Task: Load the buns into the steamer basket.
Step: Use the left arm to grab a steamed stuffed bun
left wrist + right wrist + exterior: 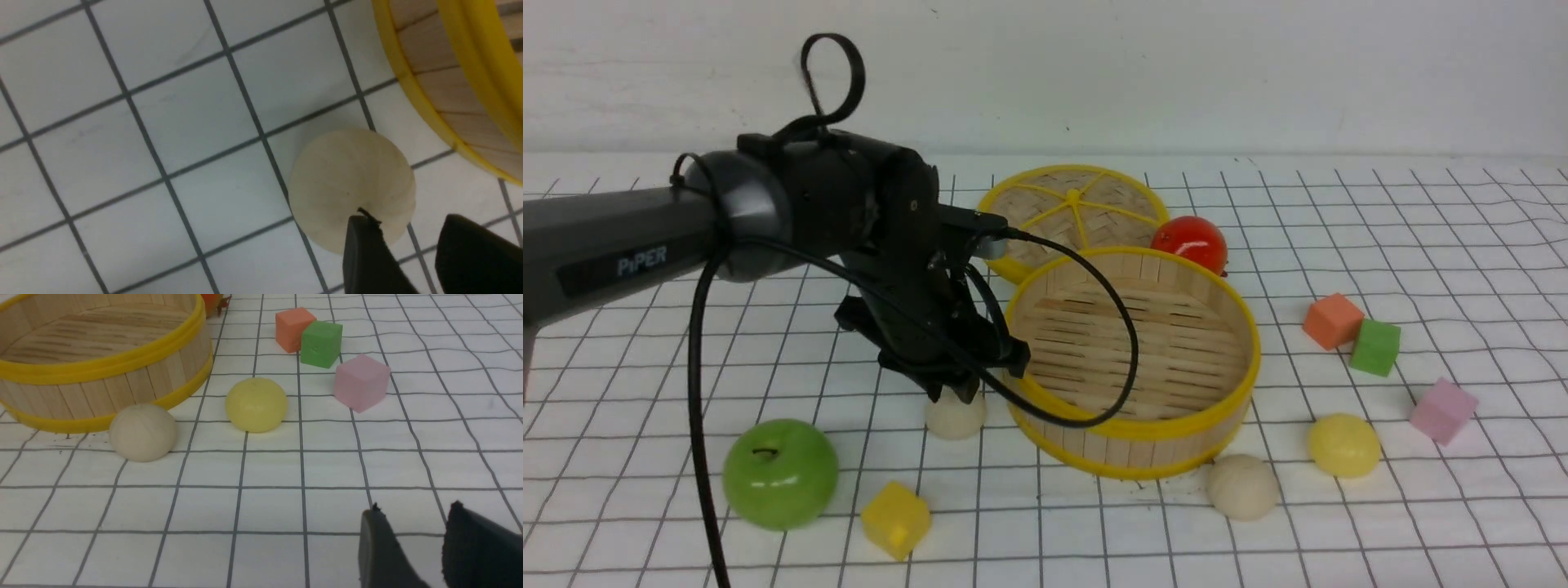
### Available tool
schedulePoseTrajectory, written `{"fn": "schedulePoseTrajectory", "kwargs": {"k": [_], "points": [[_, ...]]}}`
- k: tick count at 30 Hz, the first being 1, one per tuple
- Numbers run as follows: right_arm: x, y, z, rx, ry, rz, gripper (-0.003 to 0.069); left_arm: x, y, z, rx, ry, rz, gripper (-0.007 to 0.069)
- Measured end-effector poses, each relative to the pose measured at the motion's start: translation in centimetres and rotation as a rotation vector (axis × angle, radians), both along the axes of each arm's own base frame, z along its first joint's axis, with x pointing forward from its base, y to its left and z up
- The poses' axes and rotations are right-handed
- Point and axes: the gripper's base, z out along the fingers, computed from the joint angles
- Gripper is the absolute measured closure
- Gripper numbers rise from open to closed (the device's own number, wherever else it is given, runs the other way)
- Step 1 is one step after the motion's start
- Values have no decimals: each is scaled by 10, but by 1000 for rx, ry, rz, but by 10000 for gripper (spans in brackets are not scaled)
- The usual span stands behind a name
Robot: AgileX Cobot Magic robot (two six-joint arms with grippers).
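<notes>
Off-white bun (956, 416) sits on the grid mat (1462, 245) just left of the steamer basket (1168, 447), outside it. Left arm (605, 245) reaches in from the left, wrist bent steeply down — left gripper (954, 390) directly over that bun, fingers (363, 253) parted, nothing clamped. Second off-white bun (1242, 487) and yellow bun (1343, 444) lie by the basket's near right side. Right gripper (414, 516) low over the mat — parted, empty.
</notes>
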Motion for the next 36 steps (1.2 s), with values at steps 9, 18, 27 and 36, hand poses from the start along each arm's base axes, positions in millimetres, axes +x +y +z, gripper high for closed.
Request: {"fn": "schedulePoseTrajectory", "kwargs": {"k": [9,18,27,36], "points": [[0,0,0,0,0,0,419,10,-2,-18,28,-28,-17,370],[0,0,0,0,0,0,419,12,-2,-21,36,-39,-24,447],[0,0,0,0,0,0,419,12,-2,-21,37,-45,-22,491],[0,0,0,0,0,0,419,11,-1,-22,43,-32,-18,638]]}}
